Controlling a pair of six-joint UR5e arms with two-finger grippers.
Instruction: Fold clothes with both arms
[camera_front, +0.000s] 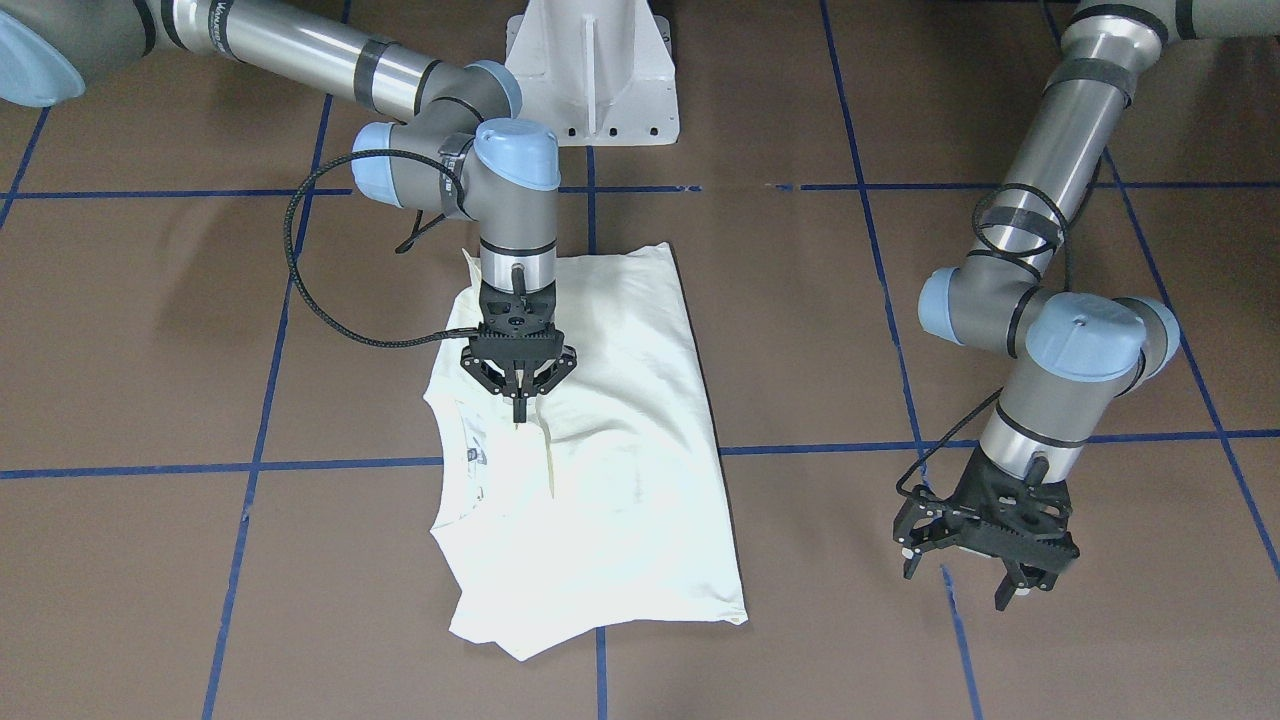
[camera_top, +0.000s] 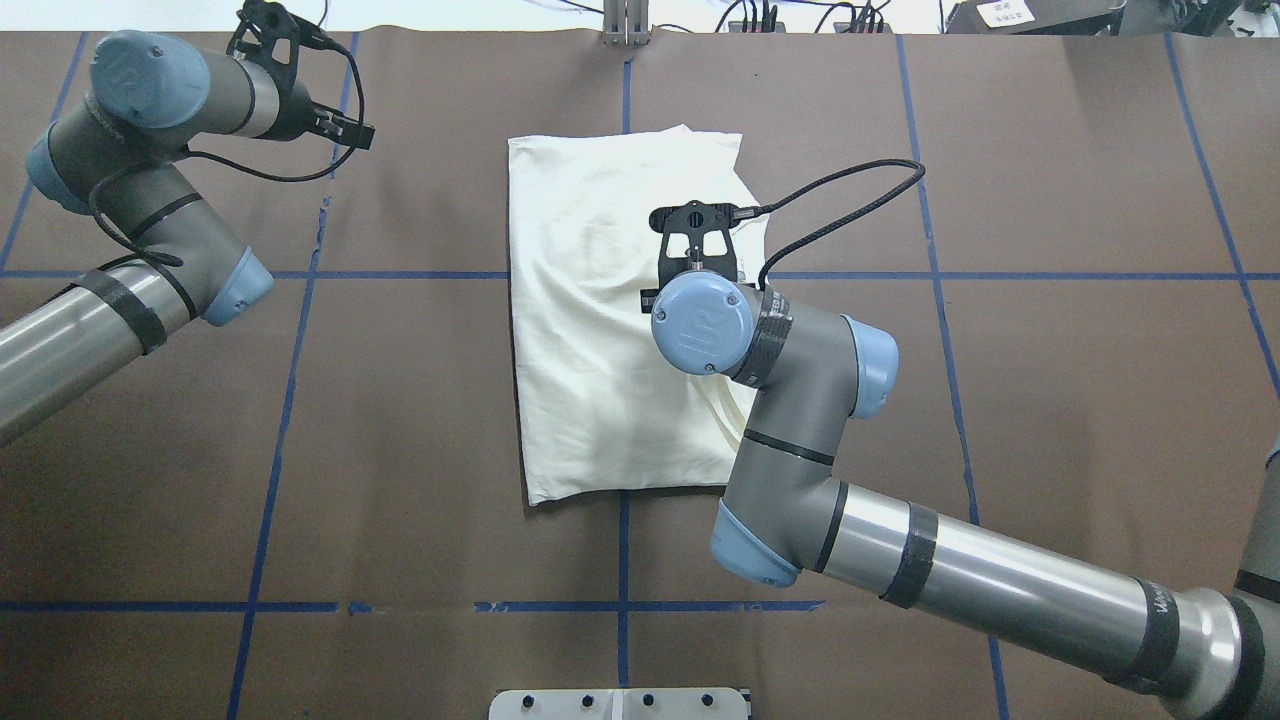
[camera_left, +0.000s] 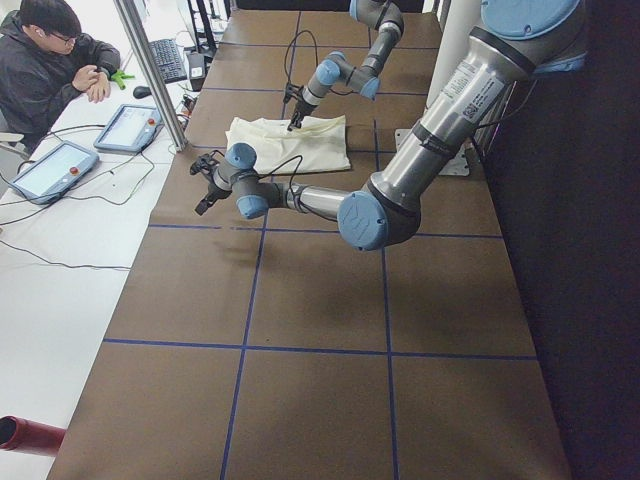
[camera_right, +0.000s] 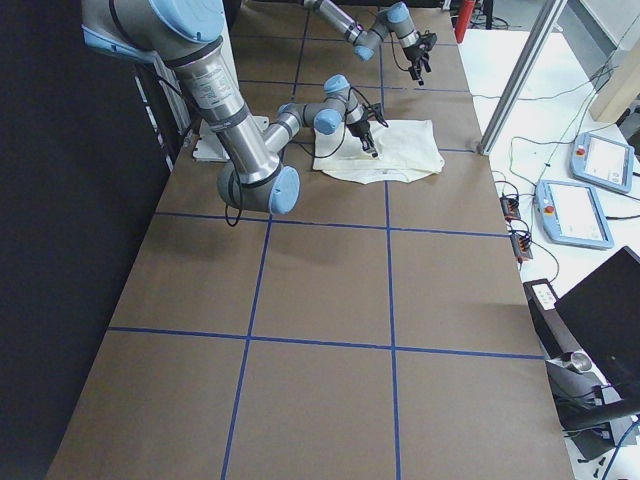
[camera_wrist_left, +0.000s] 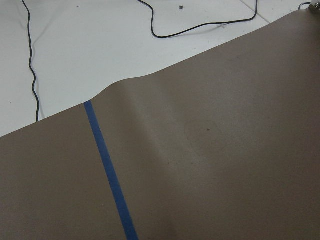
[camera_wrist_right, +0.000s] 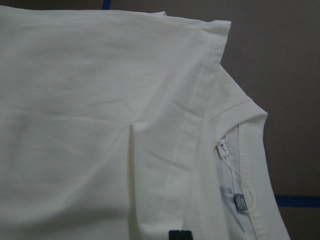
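Observation:
The clothes are one cream-white shirt (camera_front: 610, 420), folded into a long rectangle with its plain side up on the brown table. Its collar and label (camera_wrist_right: 240, 202) show at one side. My right gripper (camera_front: 518, 408) points down at a slant over the collar half of the shirt (camera_top: 590, 330). It is shut, with its tips pinching the cloth, and creases run toward them. A hem strip (camera_wrist_right: 197, 125) leads to the black fingertips at the bottom edge of the right wrist view. My left gripper (camera_front: 965, 585) hangs open and holds nothing, well off to the side near the table's far edge.
Blue tape lines (camera_front: 860, 200) grid the brown table cover. The white pedestal base (camera_front: 590, 80) stands on the robot's side. Beyond the far edge, a person (camera_left: 50, 70) sits at a white desk with tablets (camera_left: 55, 170), near a metal post (camera_left: 150, 70). Cables (camera_wrist_left: 200, 27) lie past the edge.

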